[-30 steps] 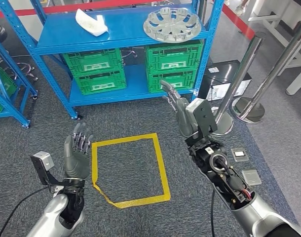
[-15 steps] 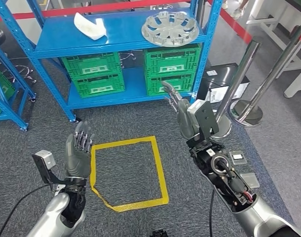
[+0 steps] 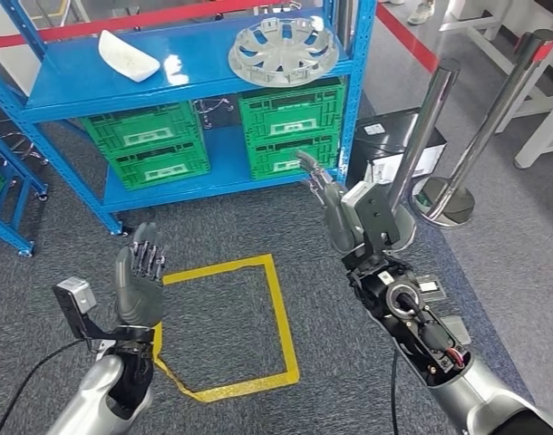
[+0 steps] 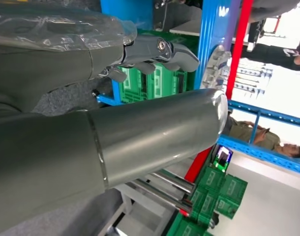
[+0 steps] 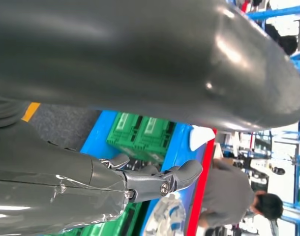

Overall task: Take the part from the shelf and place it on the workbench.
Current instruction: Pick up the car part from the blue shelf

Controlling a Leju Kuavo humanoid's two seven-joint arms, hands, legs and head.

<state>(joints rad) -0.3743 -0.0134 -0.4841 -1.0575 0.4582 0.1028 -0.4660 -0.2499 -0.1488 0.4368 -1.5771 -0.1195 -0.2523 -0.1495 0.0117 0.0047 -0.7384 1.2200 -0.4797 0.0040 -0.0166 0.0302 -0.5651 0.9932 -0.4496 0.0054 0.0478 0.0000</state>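
Silver hubcap (image 3: 286, 51) on blue shelf (image 3: 75, 86) above green crates (image 3: 291, 129); left robot hand (image 3: 139, 276) and right robot hand (image 3: 326, 201) open, empty.

Workshop: blue shelving (image 3: 191, 68), green crates (image 3: 291, 127).

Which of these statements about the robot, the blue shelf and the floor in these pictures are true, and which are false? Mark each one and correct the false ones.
1. The silver wheel cover lies on the top level of the blue shelf. True.
2. The right hand holds the wheel cover. False: it holds nothing, its fingers spread in the air before the shelf.
3. Green crates sit on the shelf's lower level. True.
4. The left hand grips a white part. False: it is raised and holds nothing; the white part lies on the top level.
5. A yellow tape square marks the carpet. True.
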